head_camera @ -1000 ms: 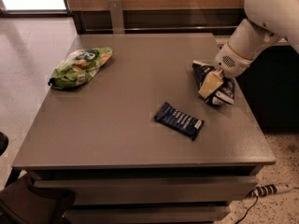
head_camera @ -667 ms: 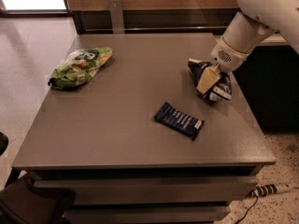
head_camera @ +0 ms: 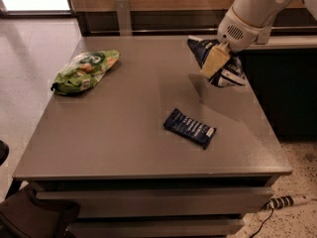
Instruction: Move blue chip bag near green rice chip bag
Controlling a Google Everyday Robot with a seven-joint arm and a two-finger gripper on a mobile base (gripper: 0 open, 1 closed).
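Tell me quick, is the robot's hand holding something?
Gripper: shut on the blue chip bag, above the far right side of the table.

The grey table (head_camera: 119,148) carries the green rice chip bag (head_camera: 85,71) by its far-left corner and a bar wrapper (head_camera: 190,128) front-right. The gripper (head_camera: 215,63) grips the blue chip bag (head_camera: 230,76) above the far-right edge.

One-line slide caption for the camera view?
Claw holds wrinkly navy foil chip bag above grey table's right rear, far from puffy light-green rice chip bag.
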